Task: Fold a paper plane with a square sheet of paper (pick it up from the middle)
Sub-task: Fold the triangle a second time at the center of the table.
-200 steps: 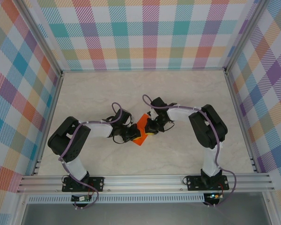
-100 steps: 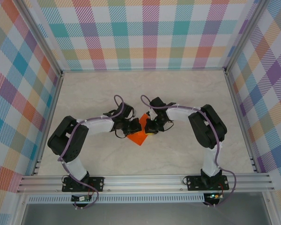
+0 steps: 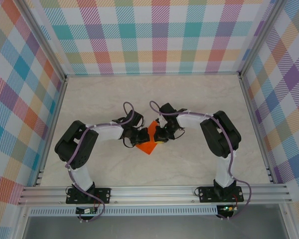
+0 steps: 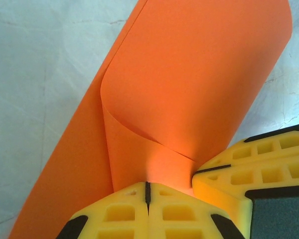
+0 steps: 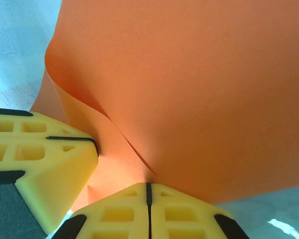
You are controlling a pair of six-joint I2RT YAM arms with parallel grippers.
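Mid-table, between arms: left gripper (image 3: 142, 135) has jaws pressed together, pinching square sheet of paper (image 3: 148, 146) at soft bend near its middle. Sheet partly raised, one flap curling over rest, lower strip seems flat on table (image 3: 199, 99). Right gripper (image 3: 159, 135) sits just beside it, tips almost touching left's, also clamped tight on same bunched spot. Progress, my guess: early days. Middle pickup looks done-ish, but only loose curl so far, no sharp crease, no nose, no wings. Pretty much all folding left.
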